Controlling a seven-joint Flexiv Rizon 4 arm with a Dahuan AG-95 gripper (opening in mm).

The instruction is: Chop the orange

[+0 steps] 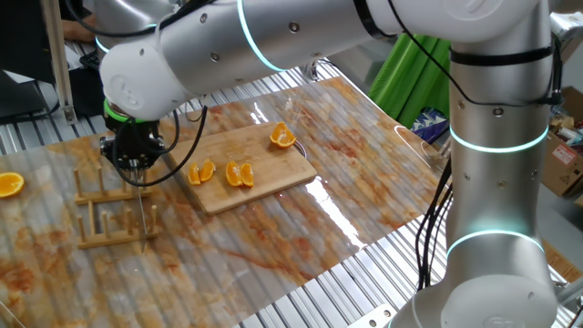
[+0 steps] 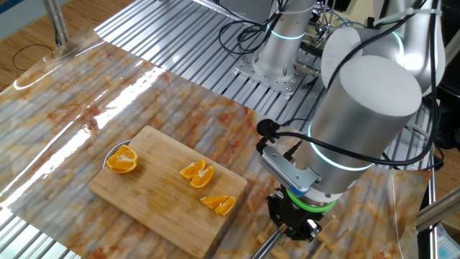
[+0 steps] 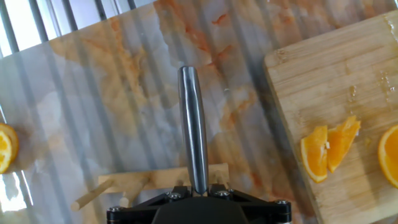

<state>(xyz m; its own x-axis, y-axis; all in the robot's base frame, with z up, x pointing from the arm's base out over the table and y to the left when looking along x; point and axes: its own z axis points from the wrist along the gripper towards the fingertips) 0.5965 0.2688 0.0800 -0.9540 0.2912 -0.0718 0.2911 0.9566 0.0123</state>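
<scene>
A metal rod is clamped in the gripper [image 1: 137, 167] over a wooden rack [image 1: 114, 214] beside the cutting board [image 1: 241, 178]. The orange wedges [image 1: 221, 172] are spread on that board, apart from the gripper.

**Clearance check around my pincer**

My pincer [image 1: 137, 167] hangs over the wooden peg rack [image 1: 117, 211], whose upright pegs stand close beneath and beside it. A metal rod [image 3: 193, 134] juts from the pincer and takes up the room ahead. The cutting board [image 1: 244, 169] lies just beside the rack, carrying two clusters of orange wedges [image 1: 240, 173] and a lone piece [image 1: 282, 137]. A separate orange half [image 1: 9, 184] sits well apart on the rack's far side. Bare worktop [image 1: 301, 246] lies open past the board's near edge.
</scene>
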